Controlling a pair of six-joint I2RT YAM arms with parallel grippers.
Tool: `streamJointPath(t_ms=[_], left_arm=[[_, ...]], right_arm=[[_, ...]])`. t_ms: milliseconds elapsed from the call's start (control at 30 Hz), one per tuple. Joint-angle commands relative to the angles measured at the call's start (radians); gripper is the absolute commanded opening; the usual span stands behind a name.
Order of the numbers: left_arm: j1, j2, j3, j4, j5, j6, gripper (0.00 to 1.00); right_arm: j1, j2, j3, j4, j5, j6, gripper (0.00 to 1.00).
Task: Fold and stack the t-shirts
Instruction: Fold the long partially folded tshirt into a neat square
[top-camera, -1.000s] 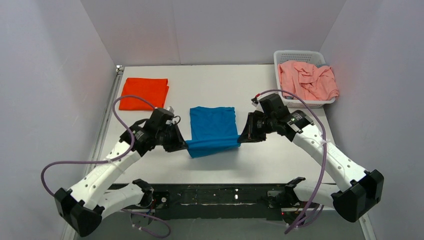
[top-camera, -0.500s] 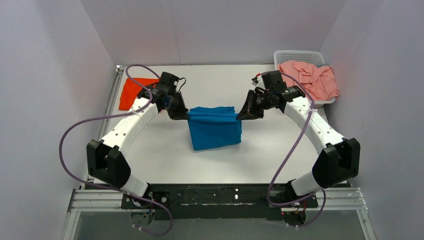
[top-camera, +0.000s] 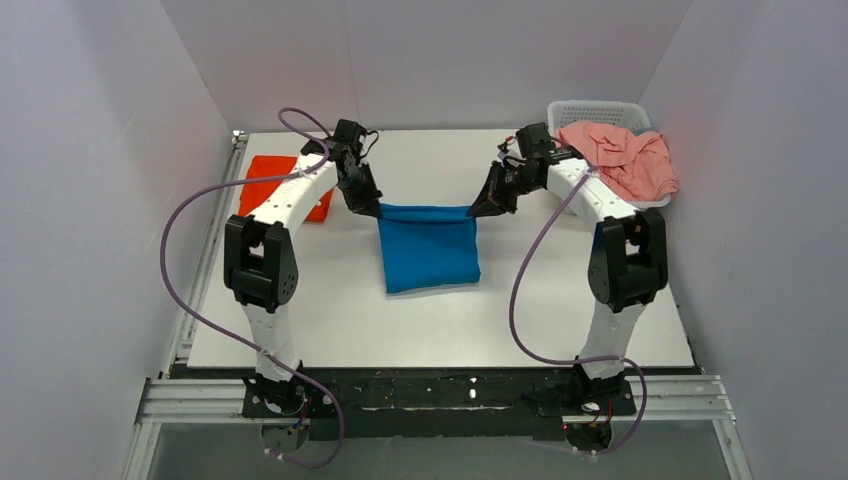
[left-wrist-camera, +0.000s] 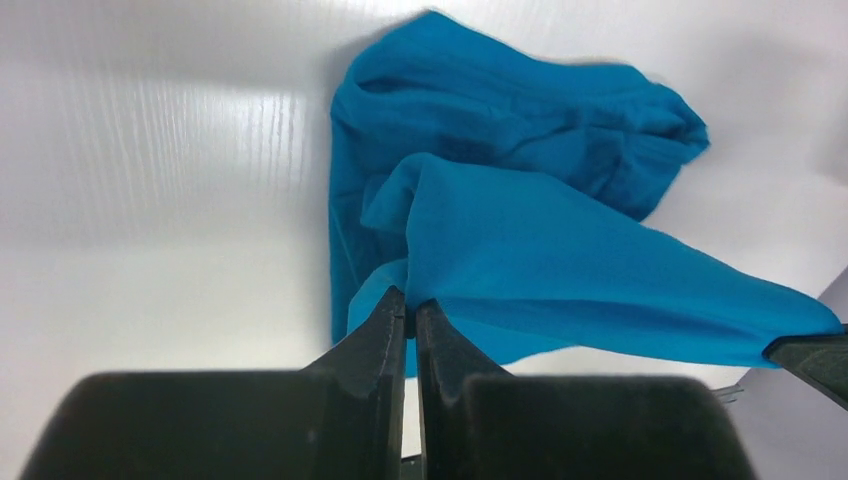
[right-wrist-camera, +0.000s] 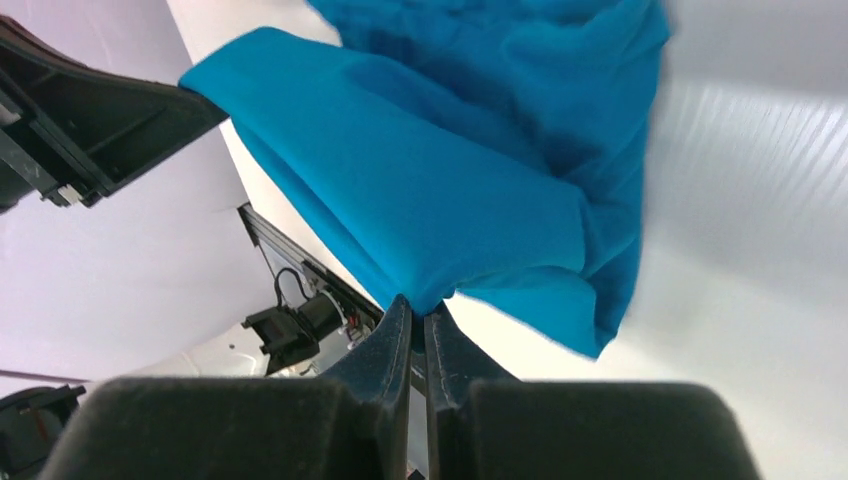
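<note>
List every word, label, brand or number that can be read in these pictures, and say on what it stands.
There are none. No print or label shows on the blue t-shirt, the orange-red t-shirt, the pink t-shirt or the white basket.

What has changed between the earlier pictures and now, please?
Both the left gripper and the right gripper, each shut on a corner of the blue shirt, carried its near edge away from the bases, over to its far edge. The orange shirt, pink shirt and basket stayed put.
</note>
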Motion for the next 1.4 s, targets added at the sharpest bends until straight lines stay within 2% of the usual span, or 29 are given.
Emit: streamJointPath(t_ms=[0, 233, 267, 300, 367, 400, 433, 467, 500, 533, 567, 633, 700, 733, 900, 1000, 1067, 1200, 1367], left_arm=[[0.045, 0.095, 0.070, -0.124, -0.061, 0.040, 0.00], [0.062, 0.275, 0.236, -0.185, -0.096, 0.042, 0.00], [0.067, 0.297, 0.256, -0.195, -0.081, 0.042, 0.06], [0.071, 0.315, 0.277, -0.209, -0.067, 0.041, 0.17], [0.071, 0.332, 0.301, -0.226, -0.077, 0.044, 0.30], [0.073, 0.334, 0.313, -0.227, -0.075, 0.045, 0.39], [0.074, 0.332, 0.339, -0.229, -0.068, 0.048, 0.59], [0.073, 0.326, 0.376, -0.246, -0.053, 0.047, 0.94], [0.072, 0.303, 0.393, -0.268, -0.039, 0.042, 0.98], [0.072, 0.246, 0.351, -0.265, -0.009, 0.025, 0.98], [0.067, 0.174, 0.272, -0.245, 0.040, 0.009, 0.98], [0.048, 0.055, 0.066, -0.139, 0.159, -0.039, 0.98], [0.003, -0.021, -0.094, 0.025, 0.266, -0.078, 0.98], [-0.088, -0.044, -0.247, 0.143, 0.306, -0.102, 0.98], [-0.103, -0.009, -0.327, 0.243, 0.364, -0.127, 0.98], [-0.107, 0.028, -0.343, 0.250, 0.396, -0.120, 0.98], [-0.110, 0.044, -0.350, 0.214, 0.394, -0.096, 0.98], [-0.110, 0.022, -0.431, 0.137, 0.305, -0.038, 0.98], [-0.110, 0.002, -0.514, 0.147, 0.279, -0.016, 0.98]], right_arm=[[-0.047, 0.137, 0.109, 0.023, -0.021, -0.004, 0.01], [-0.056, 0.372, 0.302, 0.003, 0.017, 0.020, 0.01], [-0.057, 0.386, 0.313, 0.006, 0.030, 0.025, 0.03], [-0.056, 0.399, 0.320, 0.017, 0.046, 0.032, 0.08], [-0.058, 0.423, 0.346, 0.042, 0.074, 0.041, 0.27], [-0.058, 0.431, 0.375, 0.044, 0.087, 0.043, 0.33], [-0.058, 0.473, 0.473, 0.000, 0.139, 0.030, 0.47], [-0.058, 0.509, 0.606, -0.101, 0.173, 0.008, 0.58], [-0.053, 0.516, 0.694, -0.178, 0.217, -0.035, 0.76], [-0.048, 0.451, 0.651, -0.183, 0.244, -0.077, 0.81], [-0.044, 0.341, 0.536, -0.151, 0.202, -0.109, 0.82], [-0.018, 0.131, 0.196, 0.013, 0.100, -0.105, 0.83], [0.014, 0.027, 0.005, 0.231, -0.071, -0.020, 0.83], [0.022, 0.146, 0.102, 0.256, -0.127, 0.034, 0.83], [0.029, 0.271, 0.154, 0.299, -0.152, 0.081, 0.83], [0.028, 0.377, 0.261, 0.301, -0.179, 0.110, 0.83], [0.026, 0.449, 0.371, 0.254, -0.136, 0.110, 0.82], [0.019, 0.573, 0.511, 0.207, -0.096, 0.134, 0.82], [0.017, 0.652, 0.490, 0.207, -0.092, 0.157, 0.82]])
